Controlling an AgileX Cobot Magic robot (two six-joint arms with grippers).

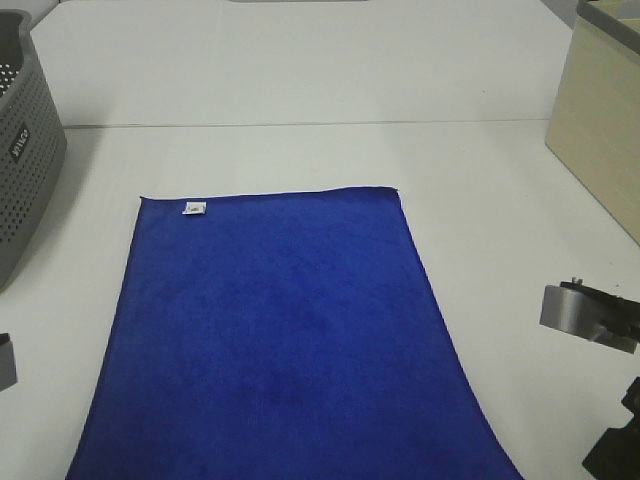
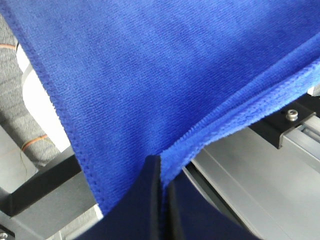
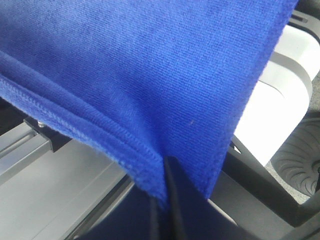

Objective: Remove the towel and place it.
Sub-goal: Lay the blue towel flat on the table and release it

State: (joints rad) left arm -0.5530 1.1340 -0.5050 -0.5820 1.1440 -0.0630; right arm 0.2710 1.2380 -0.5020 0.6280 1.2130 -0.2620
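I see the towel (image 1: 280,330) spread flat on the worktop (image 1: 480,200), its near edge cut off by the high view, so the grips are hidden there. Each wrist view shows jaws pressed together on a towel corner: left gripper (image 2: 160,172), right gripper (image 3: 165,172). Only slivers of the arms show. The grey basket (image 1: 25,150) is cropped at far left.

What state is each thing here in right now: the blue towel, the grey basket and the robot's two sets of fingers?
towel: spread flat on the table, a near corner pinched in each set of fingers.
left fingers: shut on the towel's edge.
right fingers: shut on the towel's edge.
basket: upright, apart from the towel; inside not visible.
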